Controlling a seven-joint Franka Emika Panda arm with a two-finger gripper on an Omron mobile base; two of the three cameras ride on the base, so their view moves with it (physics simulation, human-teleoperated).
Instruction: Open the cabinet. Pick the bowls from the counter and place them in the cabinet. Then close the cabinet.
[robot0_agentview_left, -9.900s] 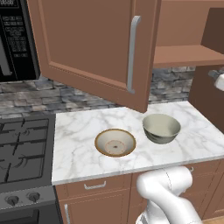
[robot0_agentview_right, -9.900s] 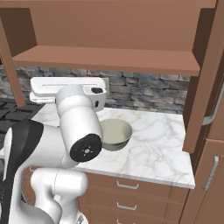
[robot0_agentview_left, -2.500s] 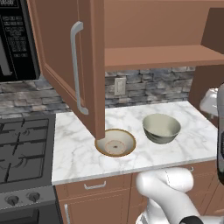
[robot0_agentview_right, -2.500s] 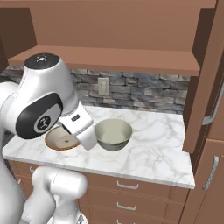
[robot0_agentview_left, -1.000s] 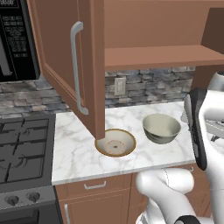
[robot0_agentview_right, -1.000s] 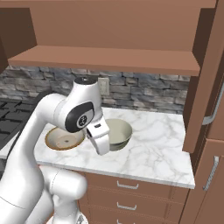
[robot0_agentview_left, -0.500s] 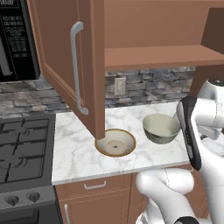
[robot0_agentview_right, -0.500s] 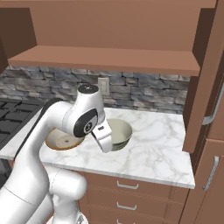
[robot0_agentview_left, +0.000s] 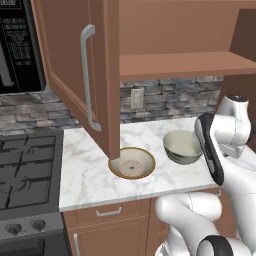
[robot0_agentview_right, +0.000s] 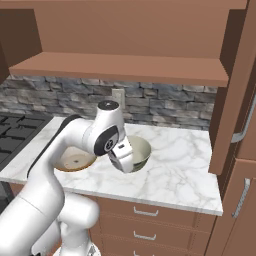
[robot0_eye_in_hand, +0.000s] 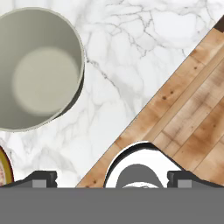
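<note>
Hand view: tool (robot0_eye_in_hand: 112, 179) with tips spread wide, empty, above worktop (robot0_eye_in_hand: 131, 52) edge; grey bowl (robot0_eye_in_hand: 37, 68) off to one side. Cabinet (robot0_agentview_left: 80, 75) doors open, both bowls on worktop, cream bowl (robot0_agentview_left: 132, 163) beside. Step: reaching for grey bowl. Next: centre over its rim, descend, close.

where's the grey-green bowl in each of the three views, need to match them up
Left base view: grey-green bowl at centre right, on the counter, right of the cream bowl.
Right base view: at centre, partly behind the arm's wrist.
Hand view: at upper left, seen from above.
Shared landmark: the cream bowl, next to it on the marble.
</note>
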